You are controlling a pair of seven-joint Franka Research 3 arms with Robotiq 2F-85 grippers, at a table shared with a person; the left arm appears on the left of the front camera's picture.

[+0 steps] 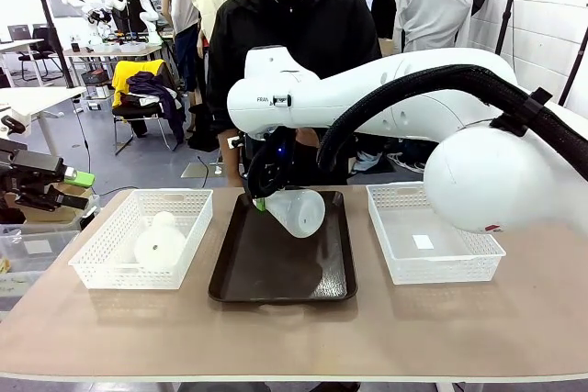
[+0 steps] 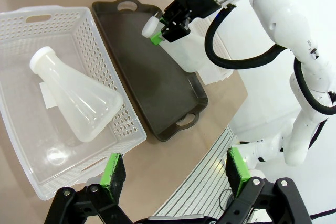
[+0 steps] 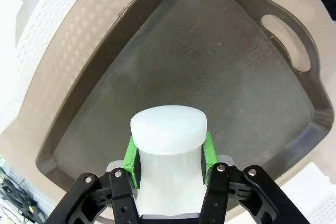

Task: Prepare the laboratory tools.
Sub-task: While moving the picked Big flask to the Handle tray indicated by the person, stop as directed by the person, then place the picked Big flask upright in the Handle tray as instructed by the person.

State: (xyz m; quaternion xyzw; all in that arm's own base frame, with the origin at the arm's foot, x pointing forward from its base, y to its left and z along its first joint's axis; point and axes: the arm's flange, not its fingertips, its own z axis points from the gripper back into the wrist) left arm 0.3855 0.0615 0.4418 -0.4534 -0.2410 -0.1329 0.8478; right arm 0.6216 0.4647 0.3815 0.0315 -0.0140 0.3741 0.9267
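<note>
My right gripper (image 3: 168, 156) is clamped on the neck of one flask (image 3: 167, 127), which hangs tilted above the tray (image 3: 220, 66), toward its far end. My left gripper (image 2: 176, 174) stands wide open and empty, off to the tray's left, beyond the basket (image 2: 31, 11) there. The second flask (image 2: 79, 100) lies on its side in that basket. I judge the job under halfway: neither flask stands on the tray yet. The first needs setting down, the second fetching.

Small dark letters "FRAN" stand on the right arm's white wrist link (image 1: 268, 89).
</note>
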